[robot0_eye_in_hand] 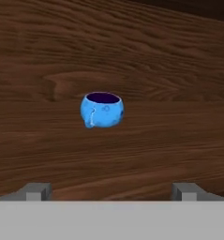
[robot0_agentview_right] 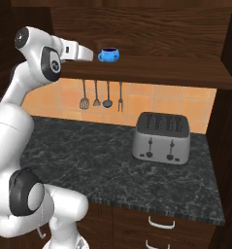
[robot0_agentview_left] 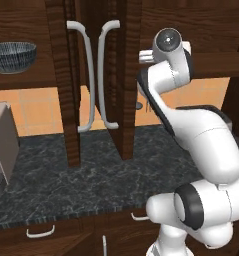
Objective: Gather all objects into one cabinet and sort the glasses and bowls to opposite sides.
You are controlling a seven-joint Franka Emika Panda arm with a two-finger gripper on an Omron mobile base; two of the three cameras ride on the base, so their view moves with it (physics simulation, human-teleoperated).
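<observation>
We see a small glossy blue mug [robot0_eye_in_hand: 102, 109] sitting upright on the long shelf [robot0_agentview_right: 151, 68] of the dark wood-grain cabinet [robot0_agentview_right: 137, 29]. It is round and bulging, bright blue outside with a dark inside, and it carries a small loop like a handle on one side. In the hand view it sits ahead of our end effector [robot0_eye_in_hand: 111, 191], centred between the two finger tips and well apart from them; the tips stand wide, gripping nothing. In the right base view the hand is at shelf height just left of the mug, not touching it. Further left along the same shelf, in the left base view, rests a wide dark bowl [robot0_agentview_left: 12, 56] with fine pale stripes, beyond the open cabinet doors [robot0_agentview_left: 121, 75] with their curved grey handles [robot0_agentview_left: 87, 75]. On the worktop [robot0_agentview_right: 98, 165] below stands a grey toaster [robot0_agentview_right: 161, 137].
</observation>
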